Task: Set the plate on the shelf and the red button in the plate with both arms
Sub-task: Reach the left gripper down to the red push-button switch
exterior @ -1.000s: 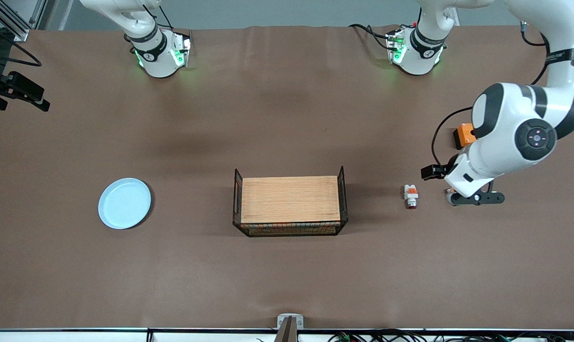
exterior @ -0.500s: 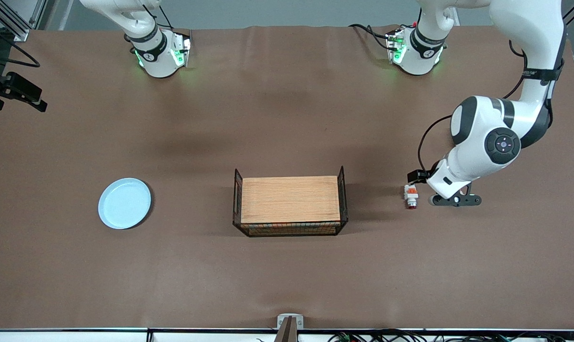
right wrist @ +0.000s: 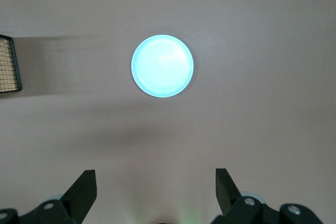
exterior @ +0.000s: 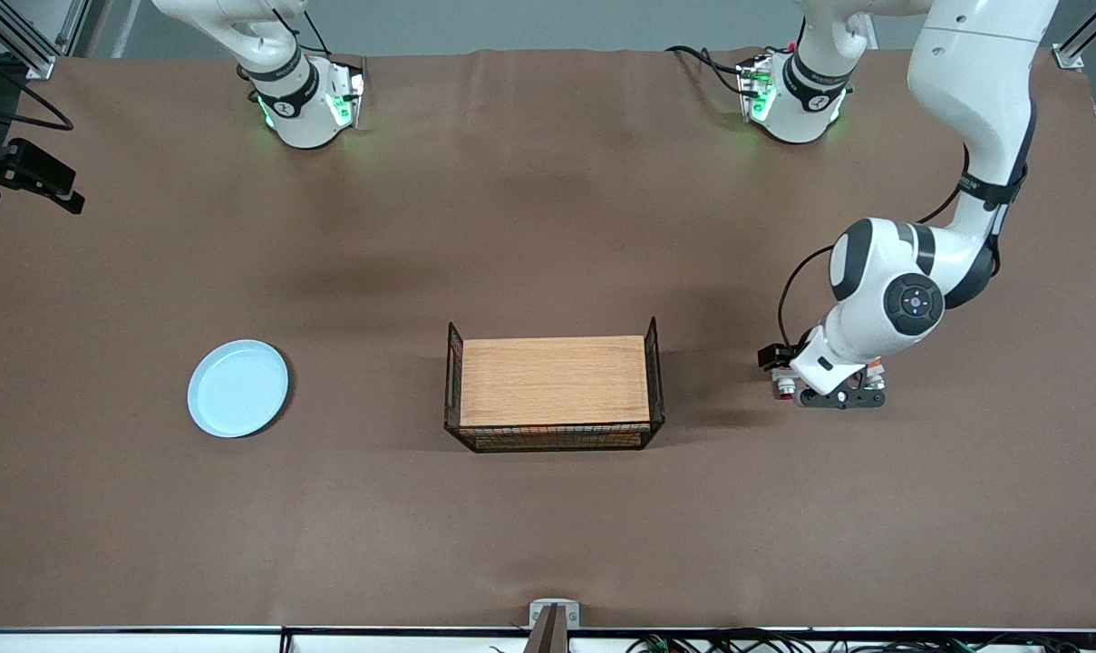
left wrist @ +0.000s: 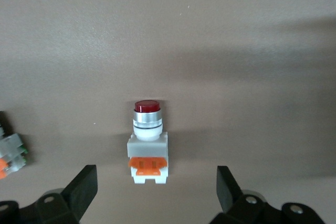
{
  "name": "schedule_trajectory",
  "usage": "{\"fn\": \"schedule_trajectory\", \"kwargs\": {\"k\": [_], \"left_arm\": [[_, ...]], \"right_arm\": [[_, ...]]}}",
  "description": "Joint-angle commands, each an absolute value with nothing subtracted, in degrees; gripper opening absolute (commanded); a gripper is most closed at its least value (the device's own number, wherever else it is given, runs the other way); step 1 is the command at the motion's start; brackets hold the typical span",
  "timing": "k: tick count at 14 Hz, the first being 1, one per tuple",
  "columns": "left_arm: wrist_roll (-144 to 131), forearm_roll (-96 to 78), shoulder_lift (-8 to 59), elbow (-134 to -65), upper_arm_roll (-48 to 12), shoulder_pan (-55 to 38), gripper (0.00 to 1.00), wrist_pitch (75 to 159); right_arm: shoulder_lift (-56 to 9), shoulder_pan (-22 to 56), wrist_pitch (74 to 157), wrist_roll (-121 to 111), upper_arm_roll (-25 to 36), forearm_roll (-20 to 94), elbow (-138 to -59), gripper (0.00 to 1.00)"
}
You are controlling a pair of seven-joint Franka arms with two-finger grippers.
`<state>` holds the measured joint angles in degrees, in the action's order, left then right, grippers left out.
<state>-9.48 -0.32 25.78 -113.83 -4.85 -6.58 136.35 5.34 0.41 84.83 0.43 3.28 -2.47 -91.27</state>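
Plate [exterior: 237, 388], pale blue, round and glossy, lies flat on the brown table [exterior: 548, 508] toward the right arm's end, well below the right gripper [right wrist: 155, 188], whose fingers stand wide, likely lining up a pick. Red button [left wrist: 148, 141], a white body with orange block and dark red cap, lies directly under the left gripper [left wrist: 156, 186], also spread wide, apparently poised to descend.

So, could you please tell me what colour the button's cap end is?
Dark red, above a silver ring; the red button shows best in the left wrist view.
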Motion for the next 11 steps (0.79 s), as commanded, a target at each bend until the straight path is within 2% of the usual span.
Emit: {"fn": "schedule_trajectory", "kwargs": {"k": [1, 8, 11], "left_arm": [[-9.4, -1.3, 26.6, -115.2, -4.9, -6.2, 1.0, 139.2], [-9.4, -1.0, 30.8, -115.3, -4.9, -6.3, 0.99, 144.3], [-9.4, -0.7, 30.9, -115.5, -4.9, -6.3, 0.78, 144.4]], "right_arm": [[2.7, -0.6, 84.5, -0.2, 2.7, -3.8, -90.6, 1.0], [-2.9, -3.3, 87.4, -0.4, 2.7, -3.5, -90.3, 1.0], [-8.9, -3.9, 88.4, -0.4, 2.7, -3.2, -89.0, 1.0]]}}
